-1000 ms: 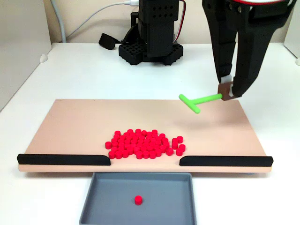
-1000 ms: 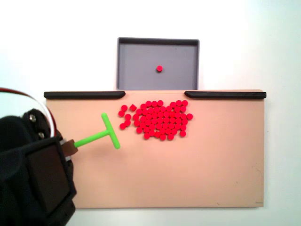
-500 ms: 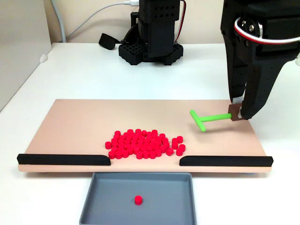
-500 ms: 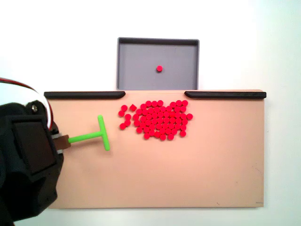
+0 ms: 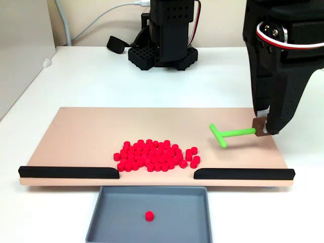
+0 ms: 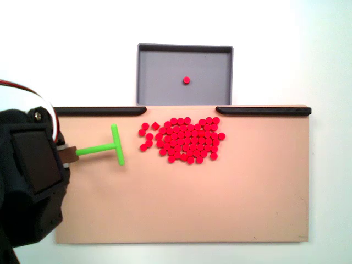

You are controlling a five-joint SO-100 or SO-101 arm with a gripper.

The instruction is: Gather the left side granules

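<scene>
Robotics lab bench, white table [image 5: 76, 81], black arm base [image 5: 164, 50], trailing cables [image 5: 101, 23]

The gripper [image 5: 264, 126], clamped on the green T-shaped stick [image 5: 229, 134], has moved right and lower in a fixed view, toward the board's right edge; in another fixed view the gripper [image 6: 65, 155] has retreated leftward and upward; the stick [image 6: 104, 147] has swung from slanted to nearly level, farther from the granules [image 6: 184, 139].

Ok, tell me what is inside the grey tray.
One red granule lies near the middle of the grey tray; the rest of its floor is bare. Nothing covers the tray in both fixed views.
</scene>
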